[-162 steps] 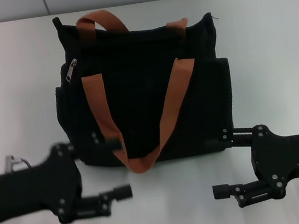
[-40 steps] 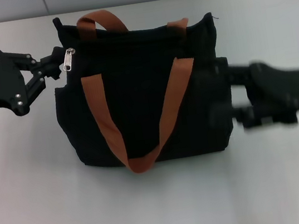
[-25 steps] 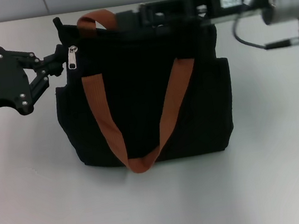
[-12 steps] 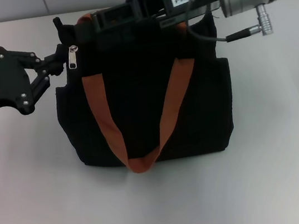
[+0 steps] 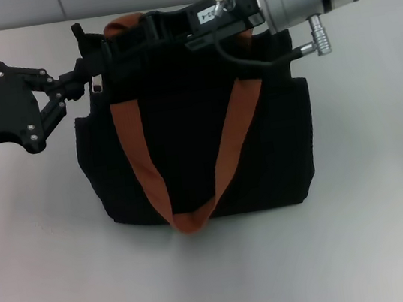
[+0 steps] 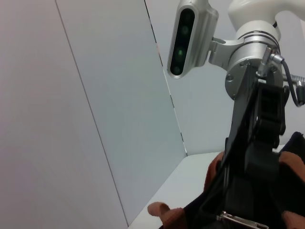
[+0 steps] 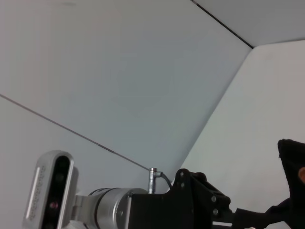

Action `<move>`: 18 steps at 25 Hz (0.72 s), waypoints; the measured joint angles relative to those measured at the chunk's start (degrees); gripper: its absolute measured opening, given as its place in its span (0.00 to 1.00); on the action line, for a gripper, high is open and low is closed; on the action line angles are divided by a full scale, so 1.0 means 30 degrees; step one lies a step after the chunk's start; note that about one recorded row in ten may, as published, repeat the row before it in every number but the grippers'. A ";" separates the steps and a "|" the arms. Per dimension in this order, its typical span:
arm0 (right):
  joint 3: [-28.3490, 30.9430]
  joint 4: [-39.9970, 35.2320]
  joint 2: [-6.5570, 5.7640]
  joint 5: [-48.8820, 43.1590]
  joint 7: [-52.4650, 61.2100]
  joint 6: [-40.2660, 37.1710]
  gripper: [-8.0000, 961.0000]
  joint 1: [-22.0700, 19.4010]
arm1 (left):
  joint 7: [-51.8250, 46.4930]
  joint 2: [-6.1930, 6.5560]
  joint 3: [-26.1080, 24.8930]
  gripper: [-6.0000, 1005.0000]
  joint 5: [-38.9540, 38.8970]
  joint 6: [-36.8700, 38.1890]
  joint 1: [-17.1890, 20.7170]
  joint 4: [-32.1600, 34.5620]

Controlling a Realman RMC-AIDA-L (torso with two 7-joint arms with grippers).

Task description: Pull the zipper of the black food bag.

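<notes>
Reaching leftward along the far top edge of the boxy black fabric food bag (image 5: 197,144), the right tool (image 5: 112,52) is now covering the small silver zipper tab (image 5: 97,83), grip unclear, while the left tool (image 5: 79,84) is pinching the bag's far-left corner.

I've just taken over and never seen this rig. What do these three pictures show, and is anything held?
This is a two-armed robot. The wide picture comes from its head, looking down at a white table. The other two come from wrist cameras and mostly show wall and the opposite arm. On the table stands the black food bag with orange handles. The left gripper is at its upper left corner. The right gripper reaches across the top towards that corner, where the zipper barely shows. The left gripper is pinching the bag; whether the right one has hold of the zipper tab is unclear.
</notes>
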 joint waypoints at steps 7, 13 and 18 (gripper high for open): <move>-0.0593 -0.0002 0.0109 0.0000 0.0245 0.0868 0.56 0.0078 | 0.0203 -0.0037 0.0002 0.04 -0.0002 0.0038 0.0032 0.0000; -0.0750 0.0003 0.0157 0.0058 0.0344 0.1278 0.53 0.0090 | 0.0228 -0.0059 0.0002 0.04 -0.0003 0.0011 0.0036 0.0000; -0.0749 0.0017 0.0206 0.0167 0.0400 0.1327 0.50 0.0202 | 0.0234 -0.0066 0.0004 0.04 -0.0003 0.0058 0.0023 0.0062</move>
